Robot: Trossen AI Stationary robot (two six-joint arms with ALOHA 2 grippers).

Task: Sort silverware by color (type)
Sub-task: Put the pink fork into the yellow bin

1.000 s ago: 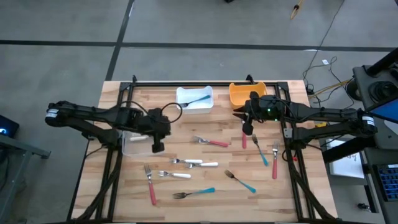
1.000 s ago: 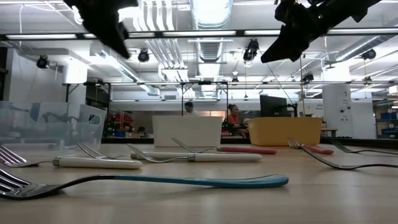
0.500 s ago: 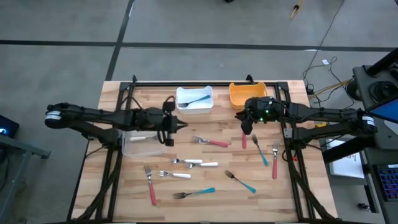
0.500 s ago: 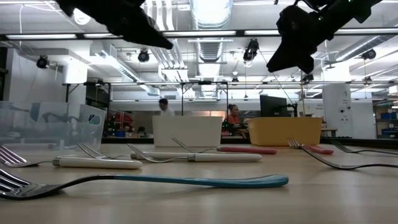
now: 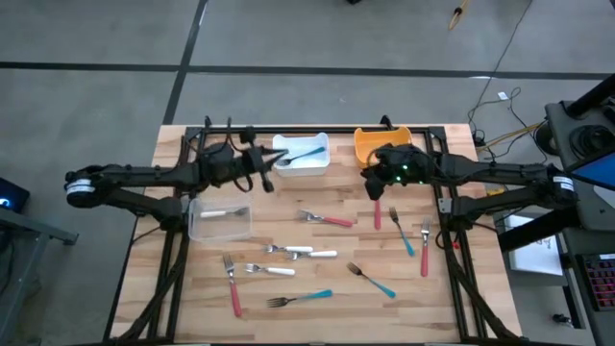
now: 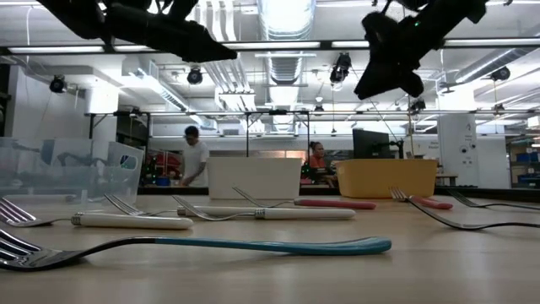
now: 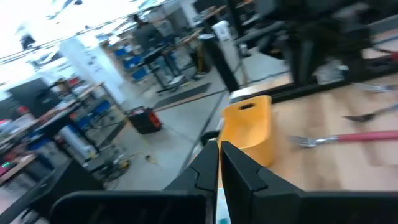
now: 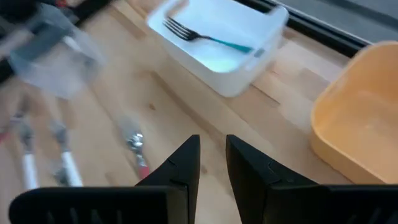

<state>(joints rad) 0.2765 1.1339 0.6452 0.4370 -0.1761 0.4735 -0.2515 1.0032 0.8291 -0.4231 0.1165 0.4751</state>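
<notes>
I see left gripper (image 5: pixel 270 173) swung from the clear bin (image 5: pixel 219 220) toward the white bin (image 5: pixel 301 151), fingers closed, empty. Right gripper (image 5: pixel 377 192) slightly parted, empty, beside the orange bin (image 5: pixel 370 144).

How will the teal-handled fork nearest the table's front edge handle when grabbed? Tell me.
The teal fork looks stiff: in the low view its metal neck arches off the table without sagging. Slim, so probably light. Lying low with a smooth handle, it may slip or pivot if nudged.
</notes>
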